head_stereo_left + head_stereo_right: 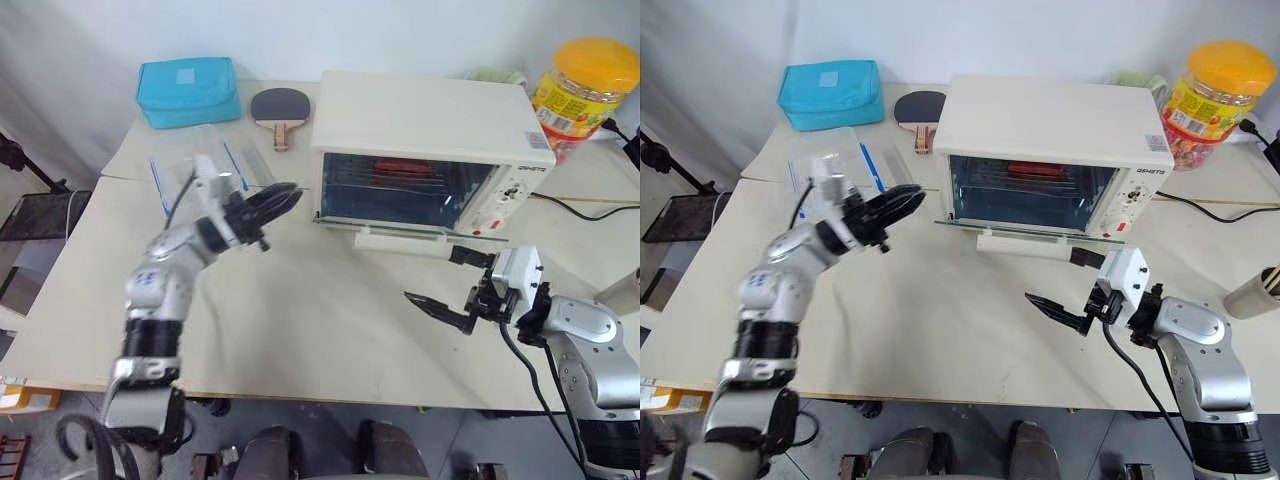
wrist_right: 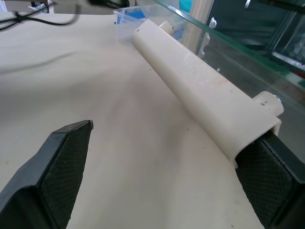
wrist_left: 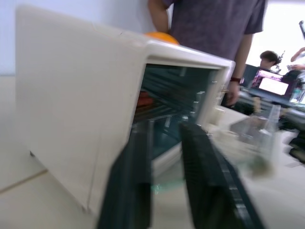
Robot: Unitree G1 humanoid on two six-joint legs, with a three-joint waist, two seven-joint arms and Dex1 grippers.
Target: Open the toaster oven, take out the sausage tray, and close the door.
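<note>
The cream-white toaster oven (image 1: pixel 420 110) stands at the back of the table. Its glass door (image 1: pixel 395 227) is only partly open, with the white bar handle (image 1: pixel 400 243) at its front edge. Inside, red sausages on the sausage tray (image 1: pixel 405 166) show on the wire rack. My left gripper (image 1: pixel 288 195) hovers just left of the oven's open front, pointing at it, fingers shut with nothing between them. My right gripper (image 1: pixel 455 285) is open in front of the door; one finger (image 2: pixel 267 176) sits at the right end of the handle (image 2: pixel 200 90), the other finger (image 2: pixel 52 167) is over bare table.
A clear plastic container with blue clips (image 1: pixel 200 165) lies under my left arm. A blue pouch (image 1: pixel 188 90) and a table-tennis paddle (image 1: pixel 280 105) sit at the back left. A yellow-lidded jar (image 1: pixel 585 85) and a black cable (image 1: pixel 590 205) are right of the oven. A person (image 3: pixel 209 24) stands to the right of the table.
</note>
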